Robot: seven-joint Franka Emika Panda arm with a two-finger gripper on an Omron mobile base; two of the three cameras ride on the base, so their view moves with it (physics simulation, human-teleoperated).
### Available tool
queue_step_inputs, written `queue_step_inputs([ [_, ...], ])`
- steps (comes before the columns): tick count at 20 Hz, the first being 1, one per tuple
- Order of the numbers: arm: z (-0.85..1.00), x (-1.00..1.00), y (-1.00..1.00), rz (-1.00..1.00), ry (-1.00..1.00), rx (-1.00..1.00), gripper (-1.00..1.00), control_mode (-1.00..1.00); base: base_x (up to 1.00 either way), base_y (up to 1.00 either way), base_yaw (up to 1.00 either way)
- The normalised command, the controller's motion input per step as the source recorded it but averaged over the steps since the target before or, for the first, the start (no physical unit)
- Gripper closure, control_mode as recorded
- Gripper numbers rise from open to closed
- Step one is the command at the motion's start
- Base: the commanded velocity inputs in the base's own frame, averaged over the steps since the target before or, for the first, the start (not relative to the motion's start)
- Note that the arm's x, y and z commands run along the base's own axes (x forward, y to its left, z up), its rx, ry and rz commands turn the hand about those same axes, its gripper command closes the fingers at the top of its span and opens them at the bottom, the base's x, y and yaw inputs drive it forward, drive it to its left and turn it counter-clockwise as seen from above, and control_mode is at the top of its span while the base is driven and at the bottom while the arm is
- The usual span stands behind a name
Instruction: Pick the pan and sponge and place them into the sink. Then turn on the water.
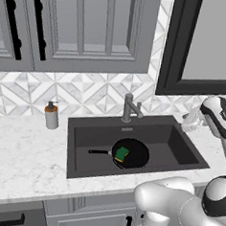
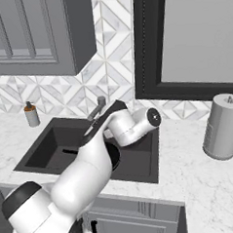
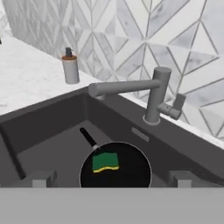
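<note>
grey faucet spout over sink, soap dispenser beside, tool open to the right of sponge in pan

1. This is a home kitchen, rendered rather than photographed.
2. A dark sink is set into a white marble counter, with a grey faucet behind it.
3. Grey panelled cabinets hang above a white and grey tiled wall.
4. A soap dispenser and a paper towel roll stand on the counter.
5. A frying pan with a sponge in it lies in the sink.
</note>
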Motion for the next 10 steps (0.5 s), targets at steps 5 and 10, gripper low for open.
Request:
queue_step_inputs([
  [5,-0.16,-0.01,0.34,0.09,-0.35,-0.27,-1.0,-1.0,0.0,0.0,0.0],
  [10,0.13,0.0,0.49,0.0,-0.09,-0.15,-1.0,-1.0,0.0,0.0,0.0],
])
